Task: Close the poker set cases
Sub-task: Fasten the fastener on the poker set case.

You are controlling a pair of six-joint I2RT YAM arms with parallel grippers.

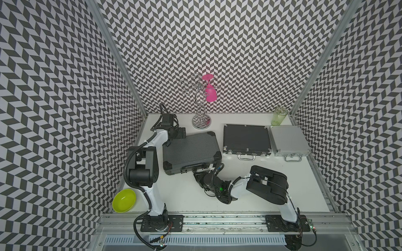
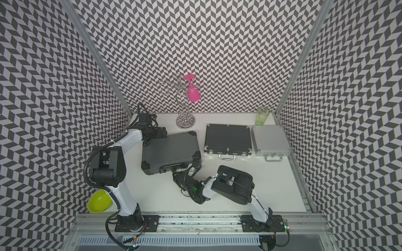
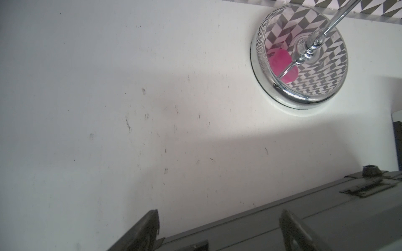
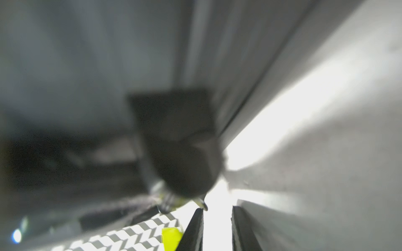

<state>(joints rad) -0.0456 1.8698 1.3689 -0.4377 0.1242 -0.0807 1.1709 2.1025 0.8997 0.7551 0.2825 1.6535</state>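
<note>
**Step in hand:** final seating of the grey case [image 1: 191,150], judged from the lids, as all 3 lie flat in both top views. The grey case sits skewed at the left-centre of the table [image 1: 185,195]. The black case [image 1: 245,137] and silver case [image 1: 288,140] lie side by side to its right, handles toward the robot.

**Right gripper** [image 1: 198,172]: at the grey case's front wall, just beside the handle [image 1: 192,167]. Its wrist view is blurred. The fingers [image 4: 194,228] stand narrowly apart with bare table between them, clamped on nothing.

**Left gripper** [image 1: 181,133]: at the case's rear left corner. The fingers [image 3: 150,228] are wide apart at the hinge side, holding nothing.

**Next move, as judged:** press the front edge down or flip a latch there — whether the latches are fastened cannot be told. This calls for a small, low motion, since a hard push could slide the case.

**Surroundings:** a stand [image 1: 201,121] with a pink glass [image 1: 210,93] is near the rear edge, close to any withdrawal of the left gripper. A tumbler [image 1: 279,116] and a bowl [image 1: 124,200] are well apart.
</note>
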